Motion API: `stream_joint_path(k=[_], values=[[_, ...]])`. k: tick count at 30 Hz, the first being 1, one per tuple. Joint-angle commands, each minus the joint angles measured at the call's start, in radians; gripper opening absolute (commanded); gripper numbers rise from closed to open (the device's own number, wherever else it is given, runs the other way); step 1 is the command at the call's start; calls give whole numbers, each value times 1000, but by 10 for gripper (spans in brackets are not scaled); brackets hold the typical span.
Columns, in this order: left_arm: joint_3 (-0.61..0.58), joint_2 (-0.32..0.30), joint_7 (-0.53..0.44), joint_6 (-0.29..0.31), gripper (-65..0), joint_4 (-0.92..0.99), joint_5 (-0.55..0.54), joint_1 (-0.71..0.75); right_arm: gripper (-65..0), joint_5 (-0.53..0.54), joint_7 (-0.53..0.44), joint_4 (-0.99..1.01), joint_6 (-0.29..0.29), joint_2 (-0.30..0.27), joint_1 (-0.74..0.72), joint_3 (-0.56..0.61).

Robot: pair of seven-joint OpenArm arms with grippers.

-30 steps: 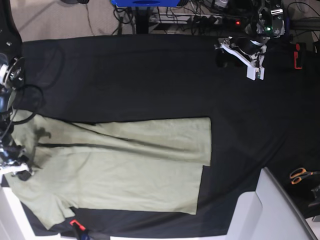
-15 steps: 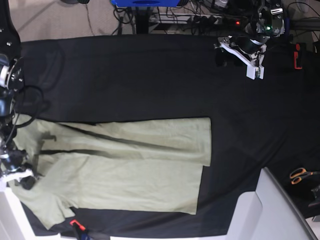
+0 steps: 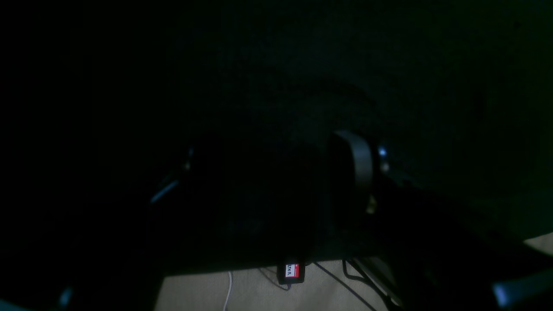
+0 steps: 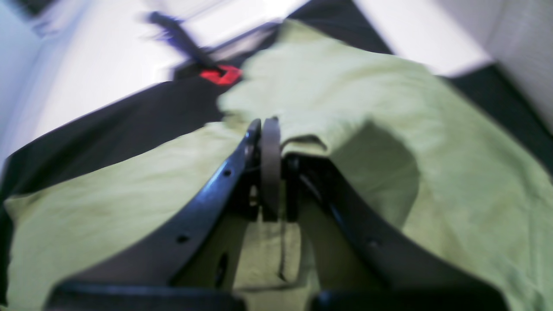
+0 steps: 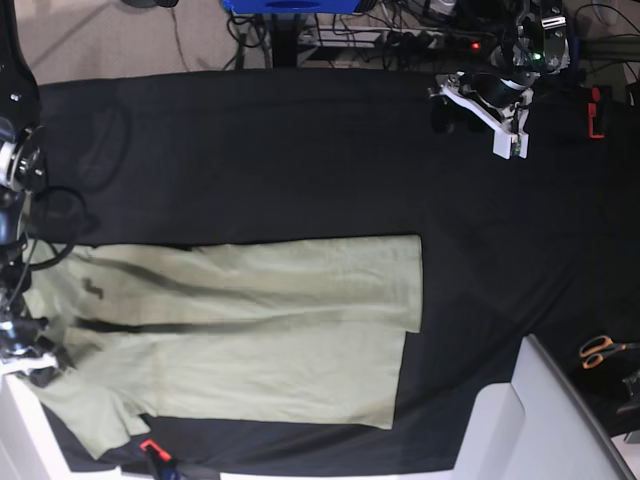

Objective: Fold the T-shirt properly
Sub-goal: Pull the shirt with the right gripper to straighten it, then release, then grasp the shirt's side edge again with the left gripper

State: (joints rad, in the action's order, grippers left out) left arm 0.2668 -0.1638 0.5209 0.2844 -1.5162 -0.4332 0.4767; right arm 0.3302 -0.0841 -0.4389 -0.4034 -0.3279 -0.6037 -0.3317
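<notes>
The pale green T-shirt (image 5: 250, 330) lies lengthwise on the black table cloth (image 5: 300, 150), folded into a long band, with a sleeve at the lower left. My right gripper (image 5: 25, 352) is at the shirt's left end. In the right wrist view the right gripper (image 4: 263, 127) has its jaws together, pinching a raised fold of the T-shirt (image 4: 389, 129). My left gripper (image 5: 508, 140) rests at the far right of the table, away from the shirt. The left wrist view is almost black, but its jaws show dimly, apart.
Orange-handled scissors (image 5: 600, 350) lie at the right edge. A red object (image 5: 595, 112) sits near the left arm. A red-tipped tool (image 5: 152, 450) lies by the shirt's lower left. White blocks stand at the lower right (image 5: 540, 420) and lower left (image 5: 20, 430).
My right gripper has moved toward the near table edge with the shirt's left end, and the dark crease there has shifted with it. The left arm has not moved.
</notes>
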Motion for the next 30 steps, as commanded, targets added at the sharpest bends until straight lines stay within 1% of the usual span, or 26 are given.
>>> stream_joint_path(k=[1,3,5,7,8,9,11,15,16,18,20,21,23,25,27,28,30], values=[[2,-7,-12,2,-275,-19,-6,3,-642,13,-32,-16,-5,-15,-43,0],[2,-7,-12,2,-275,-16,-6,1,-581,13,-32,-16,-1,-15,-45,0],[2,-7,-12,2,-275,-13,-6,0,-483,13,-32,-16,1,-15,-48,0],[2,-7,-12,2,-275,-11,-6,-2,-369,13,-32,-16,7,-12,-54,0],[2,-7,-12,2,-275,-11,-6,-2,-327,13,-32,-16,27,-12,-54,0],[2,-7,-12,2,-275,-11,-6,-2,-308,13,-33,-16,51,-10,-54,0],[2,-7,-12,2,-275,-11,-6,0,-305,11,-72,-16,96,-9,-54,0],[2,-6,-12,2,-275,-11,-6,-2,-306,13,-171,-16,105,-17,-48,75],[2,-6,-12,2,-275,-11,-6,-3,-306,14,-177,-25,107,-20,-37,81],[10,11,-12,2,-275,-19,-8,-5,-305,17,-170,-53,107,-44,0,47],[13,28,-14,2,-268,-28,-9,-11,-303,17,-108,-93,107,-52,60,-34],[13,30,-14,2,-268,-36,-9,-20,-303,19,-53,-134,107,-52,94,-96],[13,46,-14,2,-268,-40,-34,-37,-305,24,71,-222,107,-41,164,-286],[13,50,-12,2,-268,-36,-105,-65,-305,70,192,-271,107,-15,215,-498],[13,48,-9,2,-273,-20,-177,-94,-303,111,307,-281,105,-7,238,-663],[13,46,-9,2,-275,-10,-195,-111,-303,119,353,-281,102,-7,247,-714],[12,42,-9,2,-275,10,-197,-140,-303,126,407,-281,102,-6,258,-757]])
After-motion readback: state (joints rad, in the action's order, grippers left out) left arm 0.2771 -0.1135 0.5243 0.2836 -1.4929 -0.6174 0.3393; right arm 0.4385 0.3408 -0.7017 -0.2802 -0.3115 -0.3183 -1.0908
